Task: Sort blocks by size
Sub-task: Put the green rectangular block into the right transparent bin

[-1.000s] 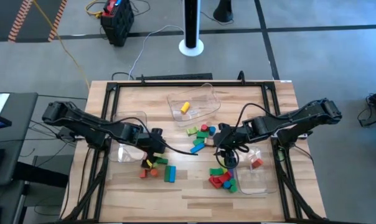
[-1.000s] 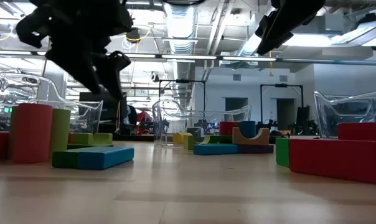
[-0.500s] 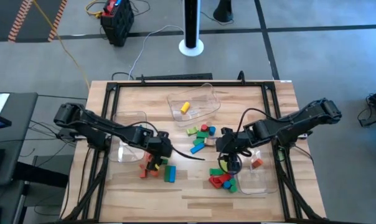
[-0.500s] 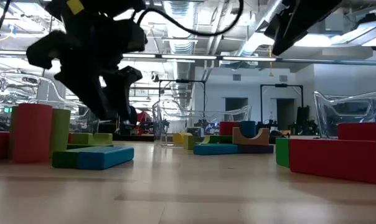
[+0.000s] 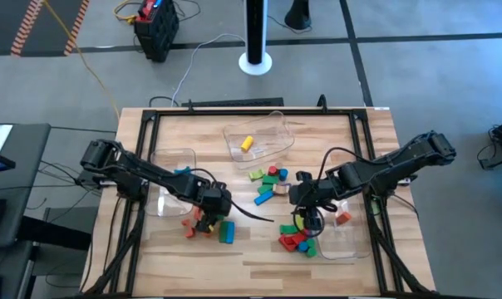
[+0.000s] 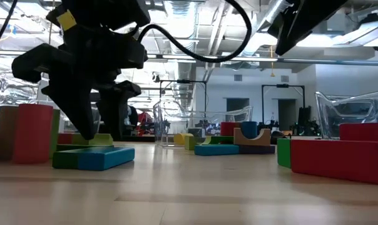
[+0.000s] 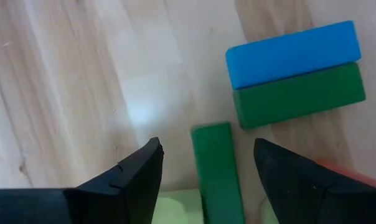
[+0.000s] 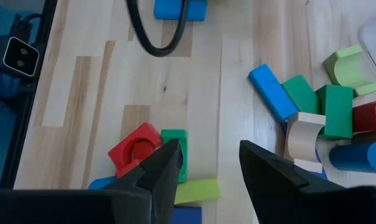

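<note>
Fingers of the left gripper (image 7: 203,168) stand spread and empty over the wooden surface (image 7: 82,74), a small green bar (image 7: 215,163) lying flat between them, a blue bar (image 7: 292,53) and green bar (image 7: 299,94) side by side just beyond. Likely light, rigid, smooth painted wood; pinch its long flat sides. Right gripper (image 8: 210,165), also parted and empty, hovers above a red arch (image 8: 136,149).

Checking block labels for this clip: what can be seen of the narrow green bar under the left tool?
The narrow green bar-shaped block is plain, matte and rectangular, lying flat on the pale wooden table. It sits between the open fingers of the left tool, ungripped. One end nearly meets a green block lying beside a blue block.
</note>
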Controlling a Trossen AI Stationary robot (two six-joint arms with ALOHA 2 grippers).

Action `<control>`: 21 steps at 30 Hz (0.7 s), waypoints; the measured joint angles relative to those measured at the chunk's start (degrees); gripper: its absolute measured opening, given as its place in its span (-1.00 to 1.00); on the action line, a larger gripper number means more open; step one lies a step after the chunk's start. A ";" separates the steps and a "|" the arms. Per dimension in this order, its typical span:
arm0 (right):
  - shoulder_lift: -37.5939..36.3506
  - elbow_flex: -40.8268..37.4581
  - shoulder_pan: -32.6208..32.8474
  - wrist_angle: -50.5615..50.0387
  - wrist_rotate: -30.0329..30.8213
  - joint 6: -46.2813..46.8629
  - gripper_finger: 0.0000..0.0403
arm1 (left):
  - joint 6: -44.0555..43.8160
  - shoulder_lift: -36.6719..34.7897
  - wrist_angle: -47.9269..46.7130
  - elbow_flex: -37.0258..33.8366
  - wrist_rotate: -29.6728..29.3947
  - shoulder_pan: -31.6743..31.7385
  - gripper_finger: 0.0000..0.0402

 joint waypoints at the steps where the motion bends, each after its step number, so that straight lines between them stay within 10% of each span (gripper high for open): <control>1: 0.00 0.00 0.00 0.04 0.08 -0.25 -0.03 | -0.02 0.00 0.19 0.00 0.01 -0.20 0.21; 21: 0.00 0.02 -0.02 0.66 1.67 -0.87 -0.03 | 0.63 7.32 -2.88 3.87 -0.01 -0.11 -0.18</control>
